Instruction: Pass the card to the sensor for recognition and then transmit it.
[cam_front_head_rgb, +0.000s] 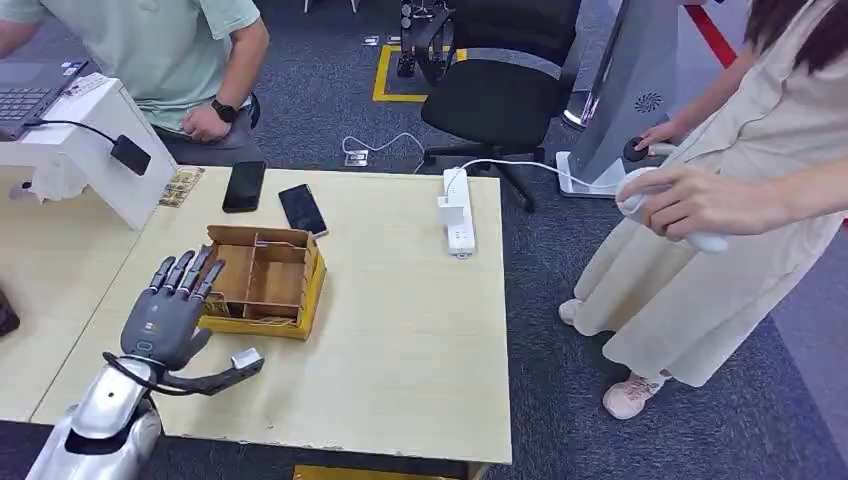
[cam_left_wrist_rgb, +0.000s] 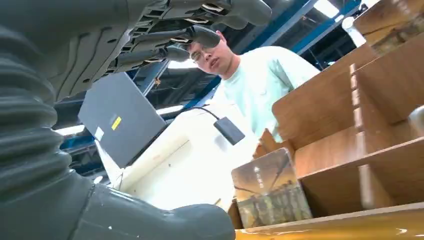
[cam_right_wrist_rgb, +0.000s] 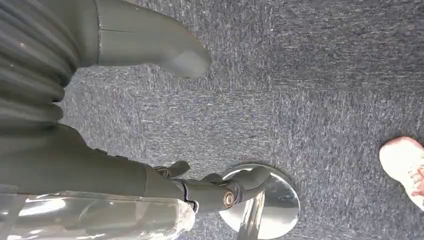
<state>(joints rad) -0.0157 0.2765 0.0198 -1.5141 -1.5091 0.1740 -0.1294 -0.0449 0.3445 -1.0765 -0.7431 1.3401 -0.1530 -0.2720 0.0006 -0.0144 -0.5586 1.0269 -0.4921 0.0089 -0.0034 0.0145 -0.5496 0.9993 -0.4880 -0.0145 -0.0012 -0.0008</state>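
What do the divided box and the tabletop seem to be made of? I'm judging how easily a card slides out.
The divided box looks like thin unfinished plywood or fibreboard: matte brown panels, slotted dividers with pale cut edges, on a yellow base. The tabletop looks like smooth pale laminate with a faint sheen, though painted wood is possible.

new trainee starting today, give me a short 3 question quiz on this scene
1. True or false: the left robot hand already holds a card.
2. Which items lie on the table just beyond the wooden compartment box? A) two black phones B) two mugs C) a keyboard
3. Fill in: the white power strip lies near the table's ____ edge, toward the office chair.

Key
1. False: its fingers are spread over the box's near left corner, holding nothing.
2. A: two black phones.
3. far
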